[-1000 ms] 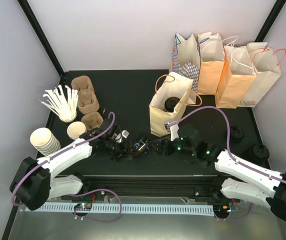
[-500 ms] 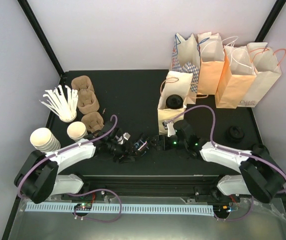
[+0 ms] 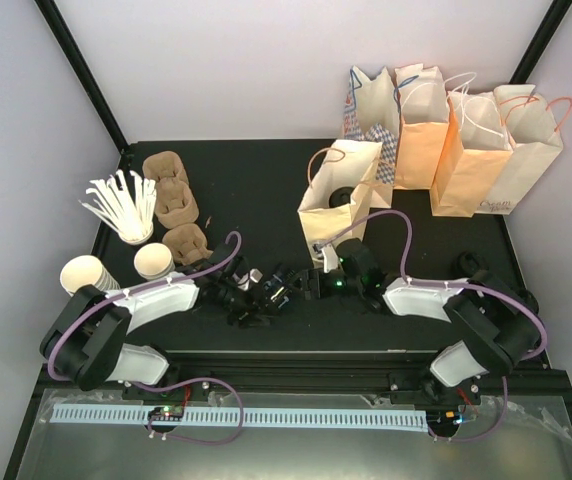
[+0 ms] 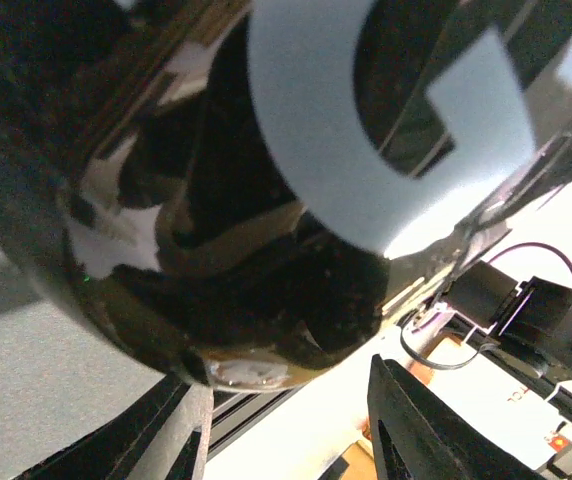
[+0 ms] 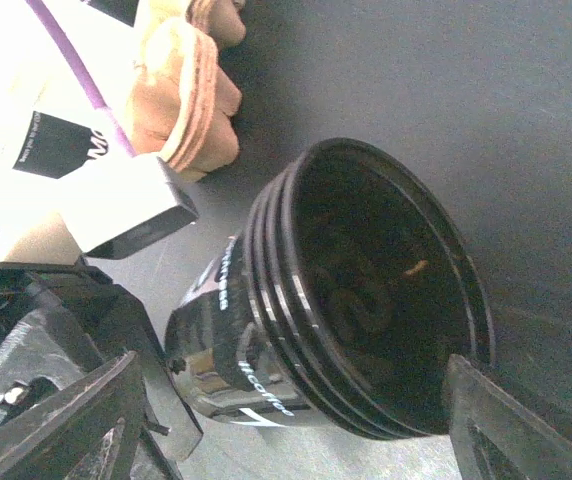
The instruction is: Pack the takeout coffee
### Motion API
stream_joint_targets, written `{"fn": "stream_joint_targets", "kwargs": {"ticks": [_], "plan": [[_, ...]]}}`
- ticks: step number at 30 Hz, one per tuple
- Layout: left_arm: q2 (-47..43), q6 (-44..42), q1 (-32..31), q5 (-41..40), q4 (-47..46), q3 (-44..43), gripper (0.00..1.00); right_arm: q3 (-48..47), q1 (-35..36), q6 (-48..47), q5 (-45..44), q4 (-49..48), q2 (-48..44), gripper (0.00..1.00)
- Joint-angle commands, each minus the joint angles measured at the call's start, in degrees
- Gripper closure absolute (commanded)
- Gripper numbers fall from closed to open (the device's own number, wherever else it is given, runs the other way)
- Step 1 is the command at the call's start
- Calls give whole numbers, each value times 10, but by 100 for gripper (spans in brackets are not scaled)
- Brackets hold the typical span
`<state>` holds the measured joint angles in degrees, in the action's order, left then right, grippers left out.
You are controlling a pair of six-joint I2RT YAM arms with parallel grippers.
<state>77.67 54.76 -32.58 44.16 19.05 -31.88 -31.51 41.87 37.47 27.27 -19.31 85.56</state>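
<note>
The left gripper [image 4: 284, 410] is pressed so close to a glossy black cup with pale lettering [image 5: 366, 290] that the cup's curved side fills its view above the two fingers. Whether those jaws are clamping it or only standing beside it cannot be told. The right gripper [image 5: 296, 400] has its jaws spread wide, one finger to each side of the same cup. The cup lies on its side on the black table [image 3: 246, 180], its ridged open mouth facing this wrist. Both arms lie low and stretched inward, the left reaching right and the right reaching left. Their wrists meet near the middle of the table's front edge. The takeout coffee [image 3: 339, 197] sits inside an open cream paper bag [image 3: 316, 215] standing just behind the right gripper. Only its round black top shows.
</note>
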Motion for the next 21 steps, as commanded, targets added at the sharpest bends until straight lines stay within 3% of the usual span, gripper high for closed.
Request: {"fn": "stream_joint_targets", "kwargs": {"ticks": [1, 2, 6, 12, 21], "plan": [[0, -31, 13, 1, 32, -20, 55, -19, 16, -12, 4, -80, 18, 17], [-2, -36, 17, 0, 36, -20, 55, -20, 18, -10, 6, -95, 26, 19], [-2, -67, 39, -8, 65, -22, 55, -44, 25, -8, 51, -116, 58, 47], [20, -126, 64, 2, 71, -26, 55, -34, 62, -31, 64, -121, 35, 72], [44, -195, 87, -5, 99, -50, 55, -51, 79, -26, 17, -69, 27, 70]]}}
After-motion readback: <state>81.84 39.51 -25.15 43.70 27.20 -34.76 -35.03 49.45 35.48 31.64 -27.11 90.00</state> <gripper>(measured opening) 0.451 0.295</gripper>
